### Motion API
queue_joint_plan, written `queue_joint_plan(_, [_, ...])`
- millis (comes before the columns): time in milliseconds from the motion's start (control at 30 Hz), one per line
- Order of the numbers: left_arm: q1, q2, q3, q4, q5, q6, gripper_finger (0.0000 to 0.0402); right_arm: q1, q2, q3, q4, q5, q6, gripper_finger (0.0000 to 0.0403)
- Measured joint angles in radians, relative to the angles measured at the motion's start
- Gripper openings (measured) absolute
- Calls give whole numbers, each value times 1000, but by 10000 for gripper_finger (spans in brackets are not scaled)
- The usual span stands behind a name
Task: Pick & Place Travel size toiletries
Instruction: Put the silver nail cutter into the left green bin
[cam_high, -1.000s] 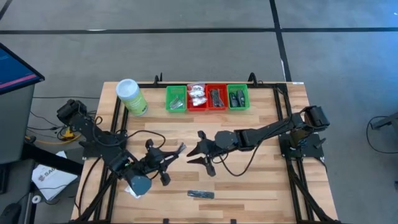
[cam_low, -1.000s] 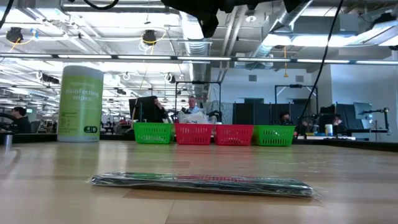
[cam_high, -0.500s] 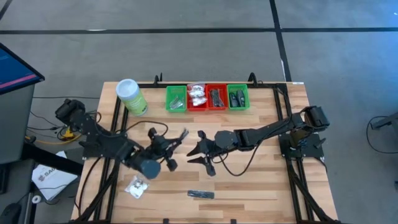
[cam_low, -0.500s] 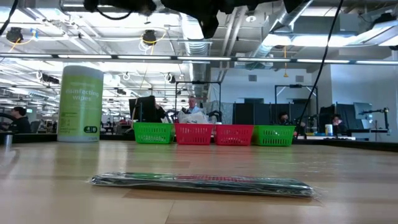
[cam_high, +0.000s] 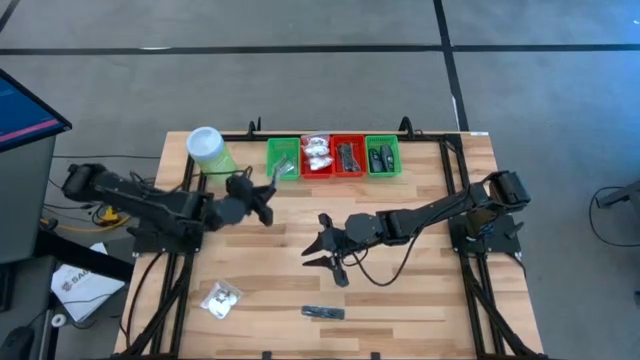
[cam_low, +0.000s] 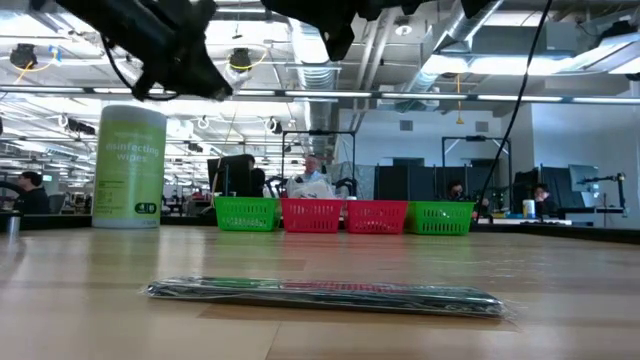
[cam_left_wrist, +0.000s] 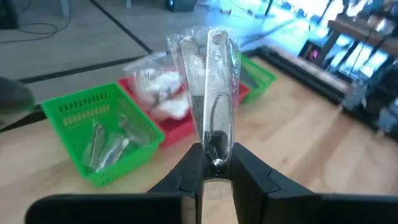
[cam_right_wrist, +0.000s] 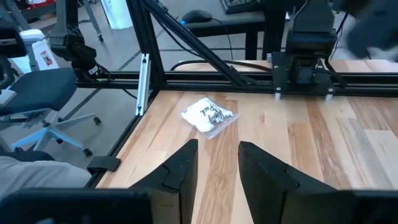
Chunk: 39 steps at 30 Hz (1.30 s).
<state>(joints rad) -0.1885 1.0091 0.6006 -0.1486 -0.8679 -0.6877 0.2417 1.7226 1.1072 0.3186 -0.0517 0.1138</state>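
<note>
1. A shiny metal piece in a clear crinkly wrapper (cam_left_wrist: 208, 81) is pinched tight in the left gripper (cam_left_wrist: 212, 163), up near the green tray (cam_left_wrist: 99, 134).
2. Only the left wrist view shows this wrapper well; from above it is a tiny sliver.
3. A puffy white packet (cam_high: 220, 298) and a flat dark packet (cam_high: 323, 312) lie apart on the wooden table (cam_high: 420, 290).
4. The right gripper (cam_high: 322, 255) hangs mid-table, fingers apart, holding nothing.
</note>
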Motion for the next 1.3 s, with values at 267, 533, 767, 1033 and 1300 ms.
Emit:
queue_joint_plan(267, [244, 72, -21, 127, 156, 107, 42, -2, 0, 0, -16, 0, -12, 107])
queue_joint_plan(533, [430, 203, -21, 207, 316, 108, 42, -2, 0, 0, -34, 0, -17, 107])
queue_joint_plan(767, [525, 321, -7, 272, 385, 108, 42, -2, 0, 0, -51, 0, -25, 107])
queue_joint_plan(1033, [601, 450, 75, 277, 422, 134, 44, -2, 0, 0, -51, 0, -43, 107])
queue_joint_plan(1300, [643, 518, 93, 276, 450, 131, 46, -2, 0, 0, -57, 0, -43, 107])
